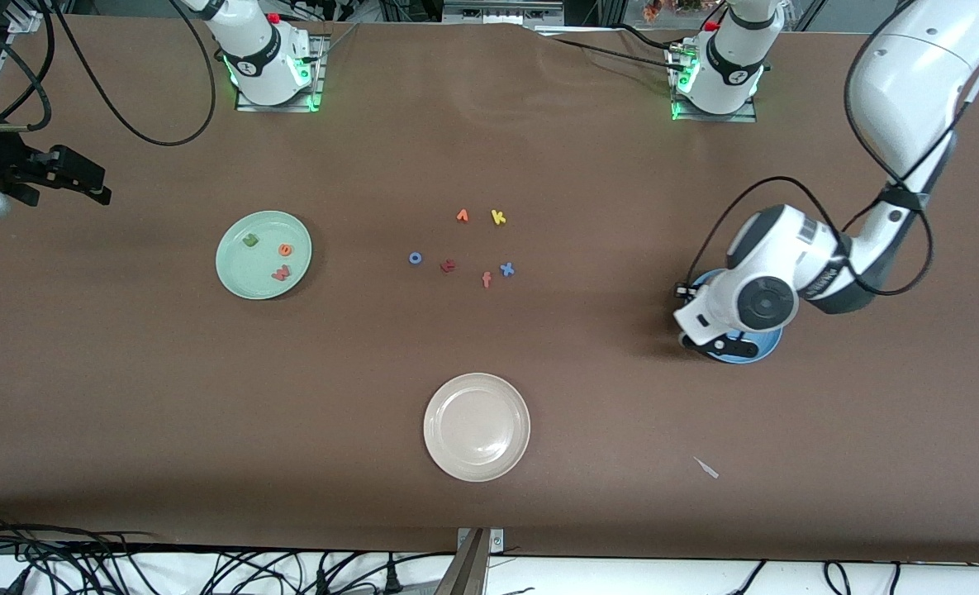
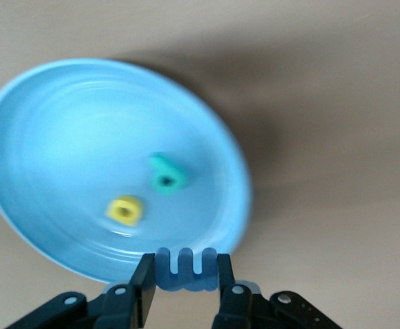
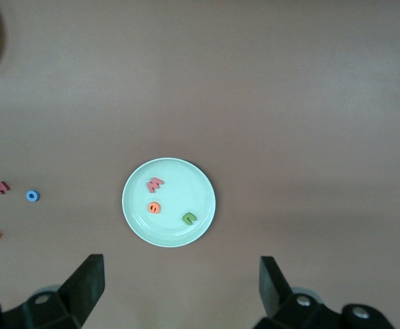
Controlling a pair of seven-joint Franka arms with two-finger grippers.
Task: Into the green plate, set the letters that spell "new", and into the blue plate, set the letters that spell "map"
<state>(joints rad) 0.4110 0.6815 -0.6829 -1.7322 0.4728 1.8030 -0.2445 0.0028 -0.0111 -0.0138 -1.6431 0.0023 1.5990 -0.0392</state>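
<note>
The green plate (image 1: 241, 277) lies toward the right arm's end of the table. It holds the green "n" (image 1: 250, 240), the orange "e" (image 1: 286, 249) and the red-salmon "w" (image 1: 281, 273). My right gripper (image 3: 183, 264) hangs high over the table beside that plate, open and with nothing in it. The blue plate (image 2: 56, 144) lies toward the left arm's end, mostly covered in the front view by the left arm's hand (image 1: 745, 302). The yellow "a" (image 2: 125, 210) and the teal "p" (image 2: 166, 175) lie in it. My left gripper (image 2: 185, 266) is over the plate's rim, shut on the blue "m" (image 2: 185, 271).
A beige-white plate (image 1: 477, 426) sits near the front camera at mid-table. Loose letters lie in the middle: an orange arrow-like one (image 1: 462, 216), a yellow "y" (image 1: 498, 217), a blue "o" (image 1: 415, 258), a dark red "t" (image 1: 448, 265), an orange letter (image 1: 487, 279) and a blue "x" (image 1: 506, 268).
</note>
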